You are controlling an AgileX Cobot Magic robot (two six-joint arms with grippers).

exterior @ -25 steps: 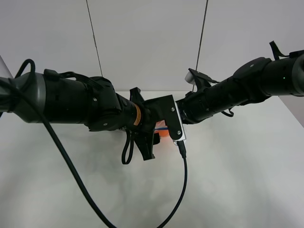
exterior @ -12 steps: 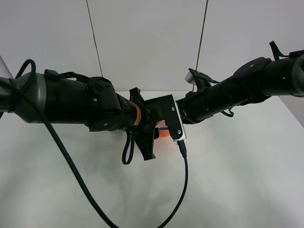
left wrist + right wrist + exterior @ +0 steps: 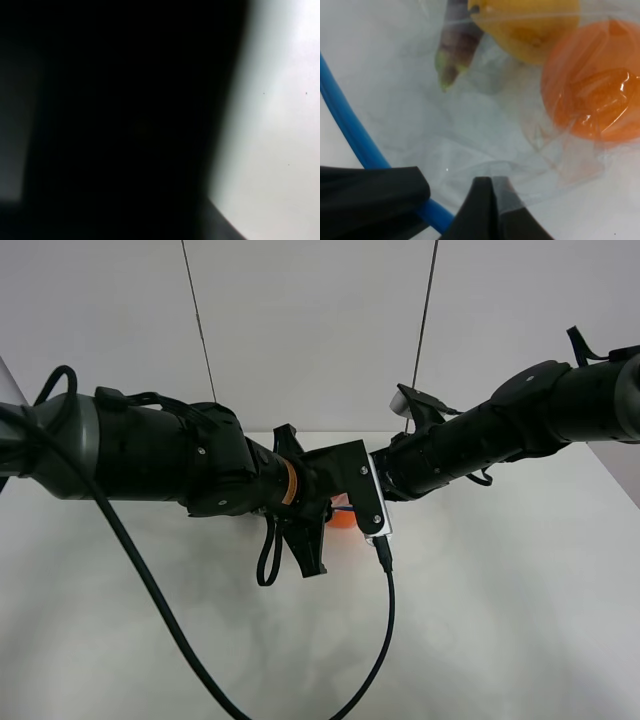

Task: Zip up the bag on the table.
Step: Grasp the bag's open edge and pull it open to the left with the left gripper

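The bag lies on the white table [image 3: 500, 620], almost wholly hidden under my two arms in the high view; only a bit of orange [image 3: 343, 520] and blue strip [image 3: 344, 506] show. In the right wrist view the clear bag [image 3: 485, 130] holds an orange [image 3: 592, 85], a yellow pear [image 3: 530, 25] and an eggplant tip [image 3: 455, 50]. Its blue zipper strip [image 3: 345, 125] runs between the fingers of my left gripper, which is pinched on it. My left gripper [image 3: 312, 532] sits over the bag; the left wrist view is nearly all black.
A black cable [image 3: 385, 640] hangs from the wrist camera [image 3: 381, 523] and trails across the table toward the front. A grey wall with two dark seams [image 3: 200, 330] stands behind the table.
The left gripper has closed on the blue strip. The right arm has hardly moved.
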